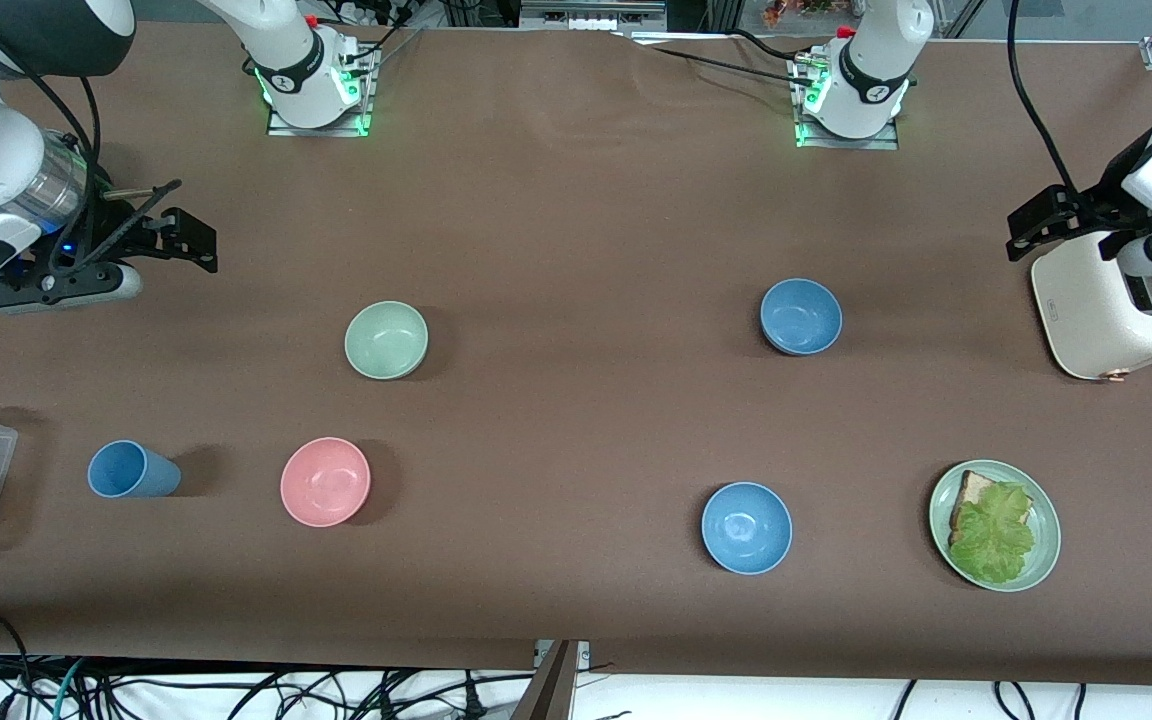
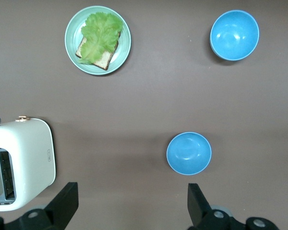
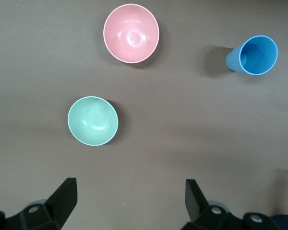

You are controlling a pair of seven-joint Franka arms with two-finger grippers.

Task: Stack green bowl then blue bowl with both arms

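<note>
- Nothing is stacked yet; both bowls sit apart on the table [image 1: 576, 200], and every lift is left to do.
- The green bowl [image 1: 386, 340], pale, matte and empty, stands upright toward the right arm's end, about midway between the table's long edges.
- The blue bowl [image 1: 801, 316], a muted greyish blue, stands toward the left arm's end.
- The right gripper [image 1: 168, 236] hovers near its end's edge, fingers spread, holding nothing.
- The left gripper [image 1: 1064, 222] hangs above the toaster [image 1: 1106, 310], fingers spread too.
</note>
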